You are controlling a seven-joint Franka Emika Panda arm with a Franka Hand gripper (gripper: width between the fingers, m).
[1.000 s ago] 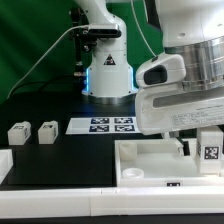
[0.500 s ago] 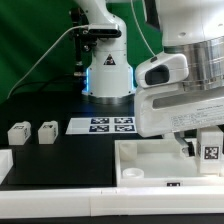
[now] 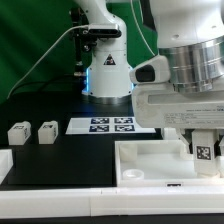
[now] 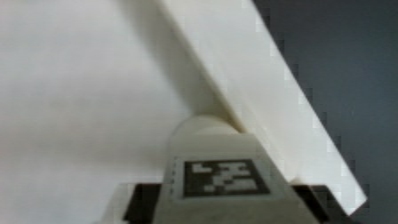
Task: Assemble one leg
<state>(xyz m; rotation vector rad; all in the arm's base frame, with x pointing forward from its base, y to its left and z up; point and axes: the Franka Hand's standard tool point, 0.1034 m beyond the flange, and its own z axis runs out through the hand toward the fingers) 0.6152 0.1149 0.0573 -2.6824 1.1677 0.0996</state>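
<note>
At the lower left of the exterior view, two small white block-shaped posts sit on the black table, matte plastic with squared edges, near each other but apart. Just to their right lies the marker board, a thin flat white strip carrying black-and-white tags. At lower centre and right is the tabletop piece, a large white part with a raised rim and a round socket at its near corner.

The arm's glossy white base stands at upper centre, and its bulky wrist fills the upper right of the frame, pointing straight down over the tabletop piece.

At the right edge the gripper has its dark fingers closed against the two sides of the leg, a small white post whose tagged face looks toward the camera. The leg stands upright between the fingers, on the far right part of the tabletop piece.

In the wrist view the leg shows its rounded top and tag, flanked by dark finger pads, with the tabletop piece's rim running diagonally behind it.
</note>
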